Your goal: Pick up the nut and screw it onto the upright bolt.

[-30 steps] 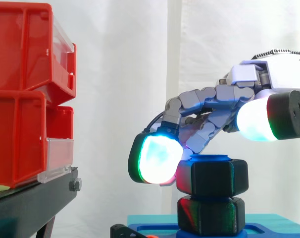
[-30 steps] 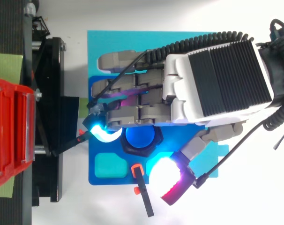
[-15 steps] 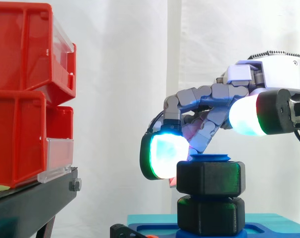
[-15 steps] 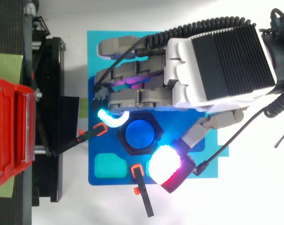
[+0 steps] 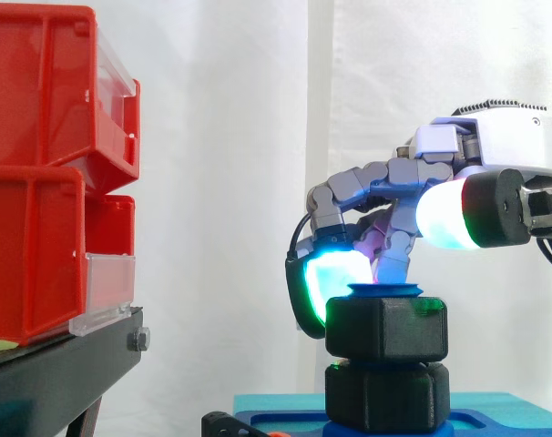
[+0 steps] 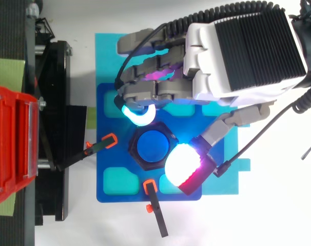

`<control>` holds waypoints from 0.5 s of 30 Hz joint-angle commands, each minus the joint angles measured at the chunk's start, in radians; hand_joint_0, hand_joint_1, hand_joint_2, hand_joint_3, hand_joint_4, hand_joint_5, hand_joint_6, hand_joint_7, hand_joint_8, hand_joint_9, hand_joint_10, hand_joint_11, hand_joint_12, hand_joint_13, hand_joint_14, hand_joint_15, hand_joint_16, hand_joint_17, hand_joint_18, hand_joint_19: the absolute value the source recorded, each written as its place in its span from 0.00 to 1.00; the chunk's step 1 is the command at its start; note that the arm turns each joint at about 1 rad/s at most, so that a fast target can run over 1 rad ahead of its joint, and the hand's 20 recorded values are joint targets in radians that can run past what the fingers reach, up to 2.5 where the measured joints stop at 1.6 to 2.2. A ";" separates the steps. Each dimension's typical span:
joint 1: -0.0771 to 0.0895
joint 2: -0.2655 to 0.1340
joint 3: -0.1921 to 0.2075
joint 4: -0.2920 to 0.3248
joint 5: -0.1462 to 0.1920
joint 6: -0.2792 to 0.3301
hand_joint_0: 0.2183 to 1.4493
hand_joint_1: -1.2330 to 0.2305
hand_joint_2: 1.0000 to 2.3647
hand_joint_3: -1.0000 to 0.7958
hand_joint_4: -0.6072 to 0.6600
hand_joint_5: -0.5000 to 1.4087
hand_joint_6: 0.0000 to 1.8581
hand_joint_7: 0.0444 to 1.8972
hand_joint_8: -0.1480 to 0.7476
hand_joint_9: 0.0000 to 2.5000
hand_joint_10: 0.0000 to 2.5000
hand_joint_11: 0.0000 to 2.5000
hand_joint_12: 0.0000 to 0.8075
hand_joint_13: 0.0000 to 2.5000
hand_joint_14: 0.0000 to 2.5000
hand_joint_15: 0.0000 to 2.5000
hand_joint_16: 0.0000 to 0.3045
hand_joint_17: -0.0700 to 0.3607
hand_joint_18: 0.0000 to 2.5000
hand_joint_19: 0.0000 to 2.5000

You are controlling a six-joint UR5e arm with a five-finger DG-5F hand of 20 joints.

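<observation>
Nut (image 5: 385,328): 1, on 1 blue bolt (image 6: 152,147), above 1 hex block (image 5: 385,396) | robot hand (image 6: 243,56): grip cannot tell

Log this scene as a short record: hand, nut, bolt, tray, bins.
hand: fingers curled, glowing pads on opposite sides of the nut
nut: black hexagon on the bolt, above a second black hex piece
bolt: blue, upright, top visible through the nut
tray: blue, under the bolt
bins: red, on a black stand

Red bins (image 5: 39,164) sit stacked on a black stand (image 5: 48,373) at left. A white curtain (image 5: 221,137) hangs behind them.
</observation>
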 commanded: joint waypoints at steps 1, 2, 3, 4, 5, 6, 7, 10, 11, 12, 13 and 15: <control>-0.002 0.000 0.000 0.000 0.000 0.000 0.25 0.62 0.00 0.28 0.58 0.30 0.29 0.74 0.42 0.55 0.00 0.00 0.31 0.35 0.00 0.00 0.08 0.28 0.21 0.00; -0.002 0.000 0.000 0.002 0.000 0.000 0.25 0.62 0.00 0.28 0.57 0.30 0.29 0.74 0.41 0.56 0.00 0.00 0.31 0.35 0.00 0.00 0.07 0.28 0.22 0.00; -0.002 0.000 0.000 0.003 0.000 0.000 0.25 0.62 0.00 0.28 0.57 0.31 0.30 0.74 0.39 0.58 0.00 0.00 0.30 0.37 0.00 0.00 0.07 0.27 0.24 0.01; -0.004 0.000 0.000 0.006 0.000 0.000 0.25 0.62 0.00 0.28 0.56 0.31 0.30 0.73 0.37 0.60 0.00 0.00 0.28 0.40 0.00 0.00 0.07 0.27 0.27 0.02; -0.004 0.000 0.001 0.009 0.000 0.000 0.25 0.61 0.00 0.28 0.56 0.31 0.30 0.73 0.37 0.61 0.00 0.00 0.28 0.40 0.00 0.00 0.06 0.26 0.27 0.03; -0.004 0.000 0.000 0.009 0.000 0.000 0.25 0.61 0.00 0.28 0.55 0.31 0.31 0.71 0.35 0.64 0.00 0.00 0.26 0.42 0.00 0.00 0.06 0.26 0.30 0.04; -0.004 0.000 0.000 0.009 0.000 0.002 0.25 0.60 0.00 0.28 0.55 0.31 0.31 0.71 0.35 0.66 0.00 0.00 0.25 0.44 0.00 0.00 0.06 0.25 0.33 0.05; -0.005 0.000 0.000 0.009 0.000 0.002 0.25 0.60 0.00 0.28 0.55 0.31 0.31 0.70 0.34 0.68 0.00 0.01 0.23 0.46 0.00 0.01 0.05 0.24 0.35 0.07; -0.007 0.000 0.001 0.009 0.000 0.002 0.25 0.60 0.00 0.28 0.55 0.31 0.31 0.70 0.34 0.69 0.00 0.00 0.23 0.46 0.00 0.01 0.05 0.24 0.35 0.06; -0.007 0.001 0.003 0.009 0.000 0.002 0.25 0.60 0.00 0.28 0.55 0.31 0.31 0.70 0.34 0.69 0.00 0.01 0.23 0.46 0.00 0.01 0.05 0.24 0.36 0.06; -0.007 0.000 0.004 0.009 0.000 0.002 0.25 0.60 0.00 0.28 0.55 0.31 0.31 0.71 0.34 0.70 0.00 0.01 0.23 0.46 0.00 0.00 0.05 0.24 0.36 0.07; -0.008 0.000 0.013 0.009 0.000 0.002 0.25 0.60 0.00 0.28 0.55 0.31 0.31 0.71 0.34 0.70 0.00 0.01 0.23 0.46 0.00 0.00 0.05 0.24 0.36 0.06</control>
